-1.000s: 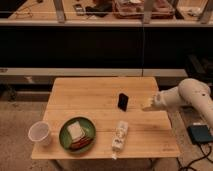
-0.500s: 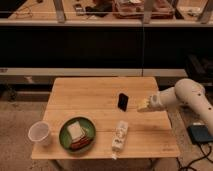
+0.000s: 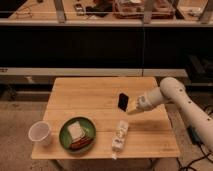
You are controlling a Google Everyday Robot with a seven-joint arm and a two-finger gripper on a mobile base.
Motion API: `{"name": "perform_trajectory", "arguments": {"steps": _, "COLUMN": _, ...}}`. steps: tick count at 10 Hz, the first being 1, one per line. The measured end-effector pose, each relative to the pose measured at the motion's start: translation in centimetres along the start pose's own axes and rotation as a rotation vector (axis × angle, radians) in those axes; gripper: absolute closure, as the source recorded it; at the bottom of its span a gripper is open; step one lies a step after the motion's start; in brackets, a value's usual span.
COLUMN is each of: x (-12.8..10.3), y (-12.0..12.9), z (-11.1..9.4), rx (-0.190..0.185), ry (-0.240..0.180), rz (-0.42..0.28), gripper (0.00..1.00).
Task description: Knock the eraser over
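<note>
The eraser, a small black slab with rounded corners, stands upright near the middle of the wooden table. My gripper comes in from the right on a white arm and sits just right of the eraser, well above the table and not touching the eraser.
A green plate with a sandwich sits at the front left. A clear plastic cup stands at the front left corner. A long white wrapped packet lies at the front middle. A dark shelf unit runs behind the table.
My gripper has moved left, closing in on the eraser. The eraser still stands upright in the same spot.
</note>
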Motion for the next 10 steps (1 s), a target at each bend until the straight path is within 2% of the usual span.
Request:
{"name": "perform_trajectory", "arguments": {"steps": 2, "x": 1.2, "y": 0.8, "z": 1.1, "rx": 0.018, "ry": -0.013, "rz": 0.012, "gripper": 0.94}}
{"name": "perform_trajectory", "arguments": {"steps": 4, "x": 2.6, "y": 1.2, "z": 2.5, "rx": 0.052, "ry": -0.025, "rz": 0.021, "gripper": 0.94}}
{"name": "perform_trajectory", "arguments": {"steps": 6, "x": 2.9, "y": 1.2, "z": 3.5, "rx": 0.086, "ry": -0.052, "rz": 0.019, "gripper": 0.94}}
{"name": "perform_trajectory", "arguments": {"steps": 7, "x": 2.9, "y": 1.1, "z": 3.9, "rx": 0.115, "ry": -0.079, "rz": 0.016, "gripper": 0.94}}
{"name": "perform_trajectory", "arguments": {"steps": 8, "x": 3.1, "y": 1.2, "z": 4.1, "rx": 0.131, "ry": -0.083, "rz": 0.022, "gripper": 0.94}}
{"name": "perform_trajectory", "arguments": {"steps": 9, "x": 3.5, "y": 1.3, "z": 4.2, "rx": 0.143, "ry": -0.075, "rz": 0.032, "gripper": 0.94}}
{"name": "perform_trajectory", "arguments": {"steps": 10, "x": 4.8, "y": 1.5, "z": 4.3, "rx": 0.166, "ry": -0.035, "rz": 0.064, "gripper": 0.94}}
